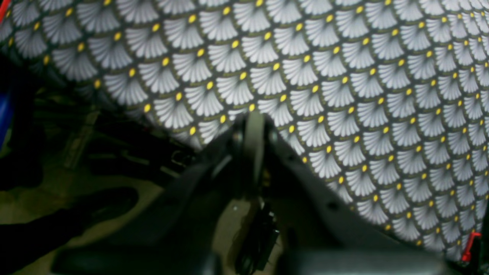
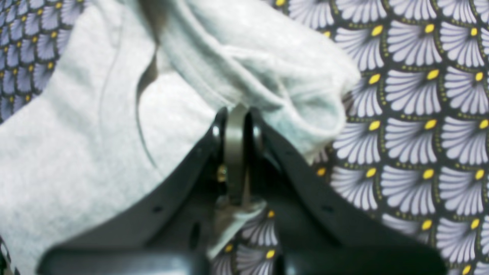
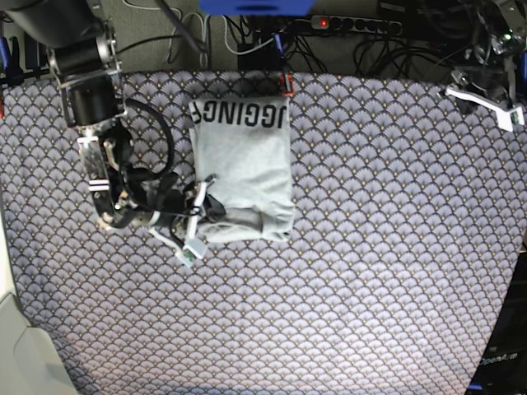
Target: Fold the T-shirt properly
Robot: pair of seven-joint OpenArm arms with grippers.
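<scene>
A light grey T-shirt (image 3: 244, 169) is lying folded into a narrow rectangle on the patterned tablecloth (image 3: 370, 247), toward ten o'clock from centre. The right gripper (image 3: 206, 210) is clenching a bunched fold at its seven o'clock corner; one fold seems left. The left gripper (image 1: 254, 122), clenched and empty, is idling at two o'clock. Lettering is partly hidden.
</scene>
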